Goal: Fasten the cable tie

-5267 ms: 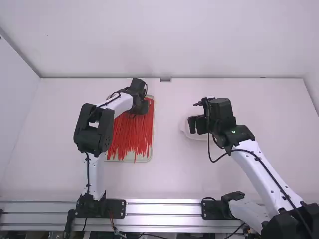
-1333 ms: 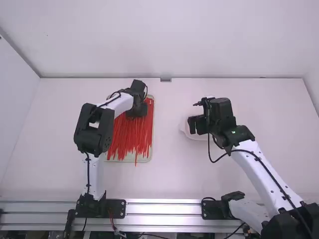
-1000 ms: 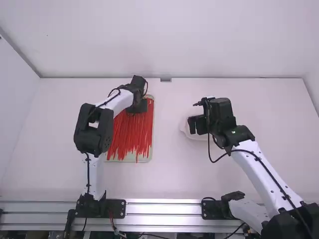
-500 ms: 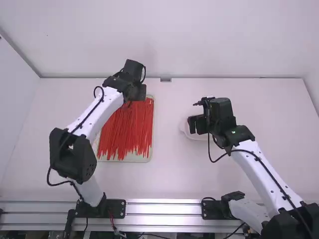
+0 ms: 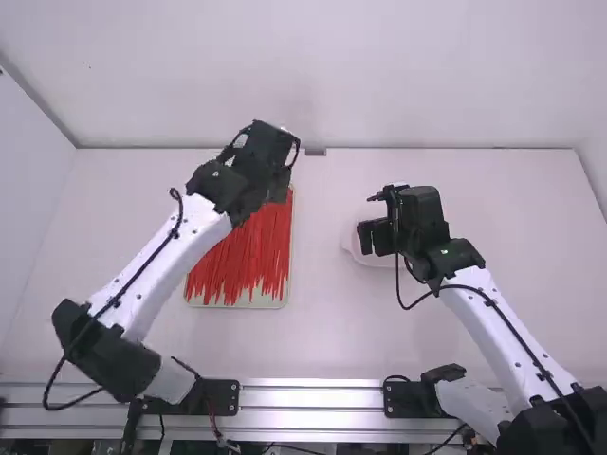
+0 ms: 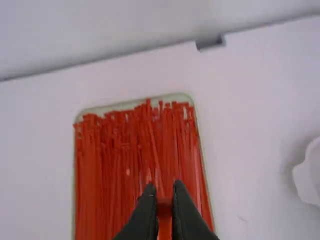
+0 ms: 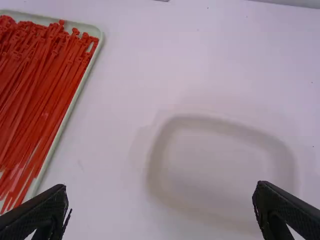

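A heap of red cable ties (image 5: 245, 251) (image 6: 115, 150) lies in a pale green tray (image 5: 237, 304) (image 6: 196, 112) left of the table's middle. My left gripper (image 5: 267, 190) (image 6: 162, 194) hangs above the tray's far end. It is shut on one red cable tie (image 6: 163, 220), pinched between its fingers. My right gripper (image 5: 375, 237) (image 7: 160, 187) stands open over a shallow white dish (image 5: 358, 251) (image 7: 220, 160) to the right of the tray. Nothing is between its fingers (image 7: 40, 207).
The tray's ties (image 7: 35, 85) lie beside the dish in the right wrist view. A small grey bracket (image 5: 315, 150) (image 6: 209, 43) sits at the table's far edge against the back wall. Bare white table surrounds the tray and dish.
My left arm has risen off the tray's far end and swung up, carrying one red tie. The right arm has stayed still.
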